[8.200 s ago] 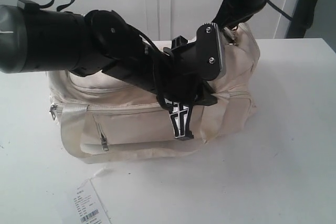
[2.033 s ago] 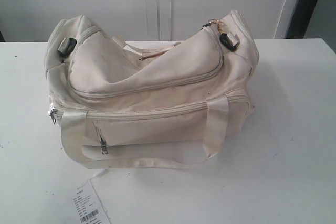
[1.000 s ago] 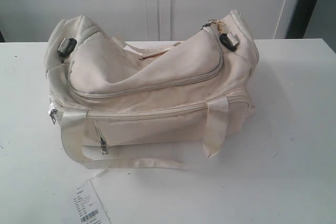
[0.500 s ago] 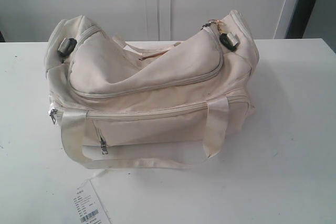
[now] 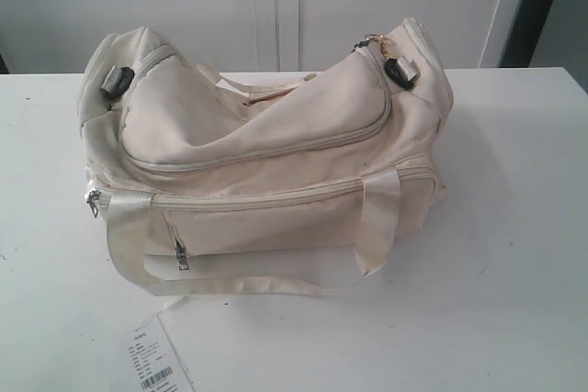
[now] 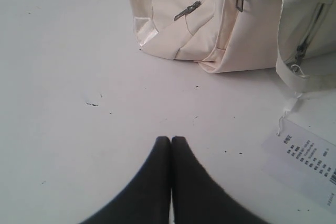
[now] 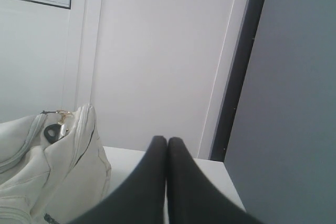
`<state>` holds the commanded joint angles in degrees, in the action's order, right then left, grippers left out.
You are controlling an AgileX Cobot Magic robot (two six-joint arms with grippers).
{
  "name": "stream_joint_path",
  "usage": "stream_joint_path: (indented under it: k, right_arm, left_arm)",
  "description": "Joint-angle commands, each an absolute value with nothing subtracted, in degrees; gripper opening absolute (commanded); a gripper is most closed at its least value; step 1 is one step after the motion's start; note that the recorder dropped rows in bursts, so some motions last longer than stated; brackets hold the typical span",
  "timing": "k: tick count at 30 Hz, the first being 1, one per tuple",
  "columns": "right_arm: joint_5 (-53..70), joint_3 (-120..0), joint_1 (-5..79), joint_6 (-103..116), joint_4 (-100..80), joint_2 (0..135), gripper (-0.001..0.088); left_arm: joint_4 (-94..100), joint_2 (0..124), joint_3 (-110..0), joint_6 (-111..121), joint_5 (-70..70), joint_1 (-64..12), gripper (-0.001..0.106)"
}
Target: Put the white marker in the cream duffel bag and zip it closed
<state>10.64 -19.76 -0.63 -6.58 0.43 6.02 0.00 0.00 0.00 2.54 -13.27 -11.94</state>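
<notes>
Off cream duffel bag (image 5: 276, 162) now: left claw (image 6: 171, 139), right claw (image 7: 167, 139), both together.

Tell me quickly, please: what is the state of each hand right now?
Left hand: closed, holding nothing.
Right hand: closed, holding nothing.

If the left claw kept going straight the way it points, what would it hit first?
Probably the bare white table just ahead of the left gripper, which seems tilted down toward it. Skimming level, it would reach the end of the cream duffel bag. Depth is unclear.
</notes>
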Motion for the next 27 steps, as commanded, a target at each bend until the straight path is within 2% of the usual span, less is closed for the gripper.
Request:
stream_joint_path:
  k: [8,10,20,27]
  right_arm:
    - [11.4,-19.8,-0.6,-7.2,0.4,6.0,0.0]
    - [12.7,-18.8,-0.6,-0.7,0.4,6.0,0.0]
    - [12.8,-4.6,-0.6,3.1,0.4,0.0,0.0]
    - [12.7,0.0,-0.6,2.9,0.7,0.0,0.0]
  left_arm:
    - [0.0,0.0,0.0,2.5,-13.3,-11.9,0.001]
    - [0.0,0.0,0.0,2.5,-13.3,-11.9,0.001]
    - [0.0,0.0,0.0,2.5,-13.3,-11.9,0.001]
    - [0.0,0.0,0.0,2.5,-13.3,-11.9,0.001]
